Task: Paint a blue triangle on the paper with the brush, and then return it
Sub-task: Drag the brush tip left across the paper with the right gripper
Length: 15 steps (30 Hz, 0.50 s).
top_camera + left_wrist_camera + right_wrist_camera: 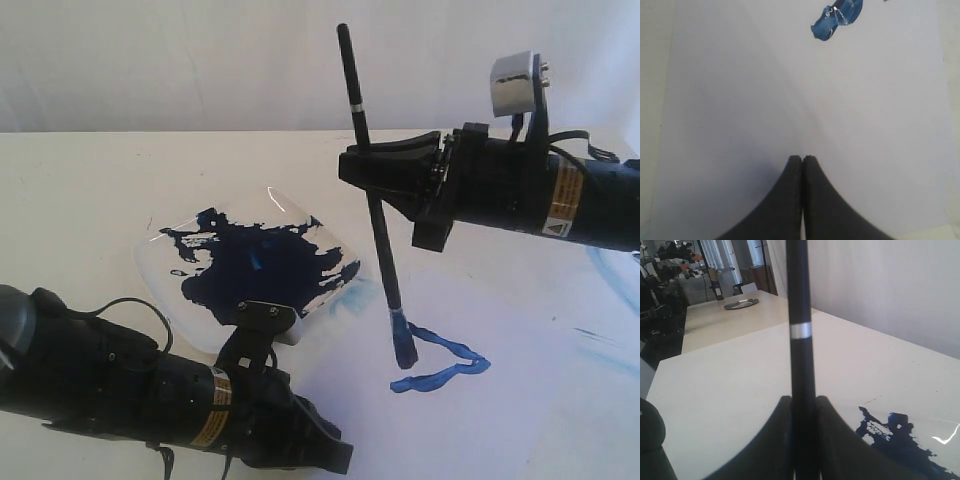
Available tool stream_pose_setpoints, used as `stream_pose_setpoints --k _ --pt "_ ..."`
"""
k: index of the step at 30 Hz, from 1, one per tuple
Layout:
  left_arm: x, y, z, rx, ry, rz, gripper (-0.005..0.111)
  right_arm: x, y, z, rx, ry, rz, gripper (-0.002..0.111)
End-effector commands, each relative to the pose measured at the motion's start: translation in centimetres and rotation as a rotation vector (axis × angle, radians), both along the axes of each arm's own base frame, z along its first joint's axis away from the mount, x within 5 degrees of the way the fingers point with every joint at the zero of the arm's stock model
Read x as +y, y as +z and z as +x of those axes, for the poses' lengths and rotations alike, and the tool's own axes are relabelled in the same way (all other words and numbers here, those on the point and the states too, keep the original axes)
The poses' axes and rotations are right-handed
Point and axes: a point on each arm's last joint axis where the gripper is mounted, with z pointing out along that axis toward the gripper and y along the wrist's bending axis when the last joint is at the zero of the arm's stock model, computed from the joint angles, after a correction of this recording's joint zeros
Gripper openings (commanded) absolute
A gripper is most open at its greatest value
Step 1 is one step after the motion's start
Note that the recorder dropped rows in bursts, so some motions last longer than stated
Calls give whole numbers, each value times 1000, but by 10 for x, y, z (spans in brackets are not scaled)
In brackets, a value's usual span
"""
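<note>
My right gripper is shut on the brush, holding its black handle nearly upright; the pale ring sits above the fingers. The bristle tip hangs just above the paper at a corner of the blue triangle, whose glossy strokes run right and back toward the tip. One blue stroke end shows in the left wrist view on the paper. My left gripper is shut on nothing, resting low over the paper's near left part.
A clear square dish with a dark navy paint puddle lies left of the brush, just behind my left arm. Faint pale-blue smears mark the table under the right arm. A metal plate sits on a far table.
</note>
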Motion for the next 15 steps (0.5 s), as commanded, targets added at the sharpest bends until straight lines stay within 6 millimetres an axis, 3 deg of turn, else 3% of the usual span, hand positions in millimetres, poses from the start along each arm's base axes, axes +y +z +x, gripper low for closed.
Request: stream_pose_setpoints --k 1,15 --pt "9 -9 -1 -12 4 91 0 8 -9 2 12 28 3 0" --pt "9 -9 -1 -12 4 91 0 11 -32 12 63 -1 -3 0"
